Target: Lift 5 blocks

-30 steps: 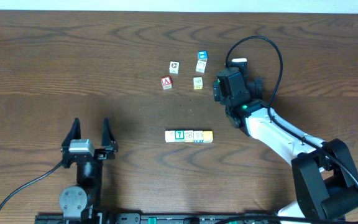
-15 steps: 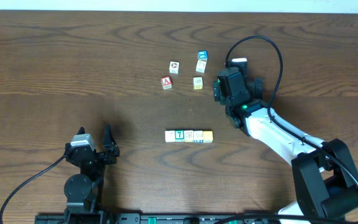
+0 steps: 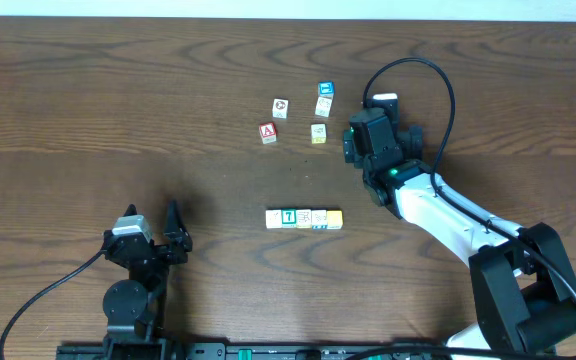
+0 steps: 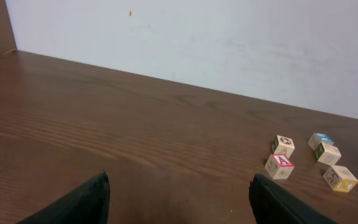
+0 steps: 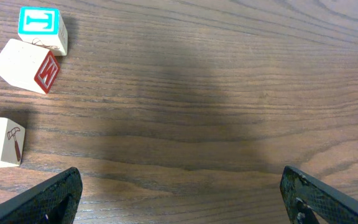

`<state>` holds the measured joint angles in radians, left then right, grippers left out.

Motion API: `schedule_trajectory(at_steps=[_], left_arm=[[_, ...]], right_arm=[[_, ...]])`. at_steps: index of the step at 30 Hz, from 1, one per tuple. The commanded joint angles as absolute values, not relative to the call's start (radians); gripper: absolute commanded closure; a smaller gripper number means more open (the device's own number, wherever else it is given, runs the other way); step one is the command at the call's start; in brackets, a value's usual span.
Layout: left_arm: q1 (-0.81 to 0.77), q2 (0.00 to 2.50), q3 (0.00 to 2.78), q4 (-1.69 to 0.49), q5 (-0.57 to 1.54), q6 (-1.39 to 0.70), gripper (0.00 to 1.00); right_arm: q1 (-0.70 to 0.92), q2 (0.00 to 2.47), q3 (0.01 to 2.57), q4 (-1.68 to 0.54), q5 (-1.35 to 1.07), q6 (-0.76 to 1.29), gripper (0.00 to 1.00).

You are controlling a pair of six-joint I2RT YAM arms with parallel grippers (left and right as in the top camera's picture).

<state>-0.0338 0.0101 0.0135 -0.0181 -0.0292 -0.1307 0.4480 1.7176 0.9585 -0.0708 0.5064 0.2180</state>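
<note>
The blocks (image 3: 304, 218) lie side by side in a short row at the table's middle. One in the row bears a green "7" (image 3: 288, 216), and a yellow one (image 3: 334, 218) ends it on the right. My left gripper (image 3: 152, 220) (image 4: 179, 205) stands open near the front left, well left of the row, with only bare wood between its fingers. My right gripper (image 3: 368, 130) (image 5: 182, 199) hangs open over bare table, up and to the right of the row. Neither wrist view shows the row.
A loose cluster lies behind the row: a red "A" cube (image 3: 267, 131) (image 4: 279, 166), a white cube (image 3: 281, 106), a blue-topped cube (image 3: 325, 89) (image 5: 42, 28), a white cube with a red letter (image 3: 323, 105) (image 5: 28, 65) and a hammer-marked cube (image 3: 319, 132) (image 5: 0, 142), just left of my right gripper.
The left arm turned and dropped back towards the front edge early in the second, then held still. The right arm and all cubes have not moved.
</note>
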Motion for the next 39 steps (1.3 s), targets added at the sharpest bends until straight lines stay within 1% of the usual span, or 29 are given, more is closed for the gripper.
schedule_trajectory(at_steps=[1,6,8,10,14,16,17,20,23,25,28,34,39], left_arm=[[-0.028,0.006,0.004,-0.070,-0.053,-0.133,0.28],[-0.028,0.006,0.004,-0.070,-0.053,-0.133,0.28],[-0.028,0.006,0.004,-0.070,-0.053,-0.133,0.28],[-0.028,0.006,0.004,-0.070,-0.053,-0.133,0.28],[-0.028,0.006,0.004,-0.070,-0.053,-0.133,0.28],[-0.028,0.006,0.004,-0.070,-0.053,-0.133,0.28],[-0.028,0.006,0.004,-0.070,-0.053,-0.133,0.28],[-0.028,0.006,0.004,-0.070,-0.053,-0.133,0.28],[-0.028,0.006,0.004,-0.070,-0.053,-0.133,0.28],[-0.028,0.006,0.004,-0.070,-0.053,-0.133,0.28],[-0.028,0.006,0.004,-0.070,-0.053,-0.133,0.28],[-0.028,0.006,0.004,-0.070,-0.053,-0.133,0.28],[-0.028,0.006,0.004,-0.070,-0.053,-0.133,0.28]], right_arm=[[0.447,1.724,0.968,-0.072,0.521,0.208,0.01],[0.447,1.704,0.967,-0.083,0.514,0.208,0.01],[0.455,1.629,0.965,-0.155,0.514,0.208,0.01],[0.474,1.531,0.960,-0.239,0.515,0.208,0.01],[0.546,1.258,0.952,-0.393,0.515,0.206,0.01],[0.561,1.122,0.952,-0.398,0.579,0.107,0.01],[0.550,1.012,0.952,-0.412,0.568,0.089,0.01],[0.464,0.843,0.933,-0.400,0.483,0.121,0.01],[0.318,0.702,0.859,-0.316,0.275,0.134,0.01],[0.221,0.606,0.772,-0.253,0.145,0.134,0.01],[0.109,0.439,0.602,-0.165,0.053,0.135,0.01],[0.036,0.128,0.331,-0.058,0.024,0.157,0.01],[0.015,0.010,0.214,-0.025,0.023,0.168,0.01]])
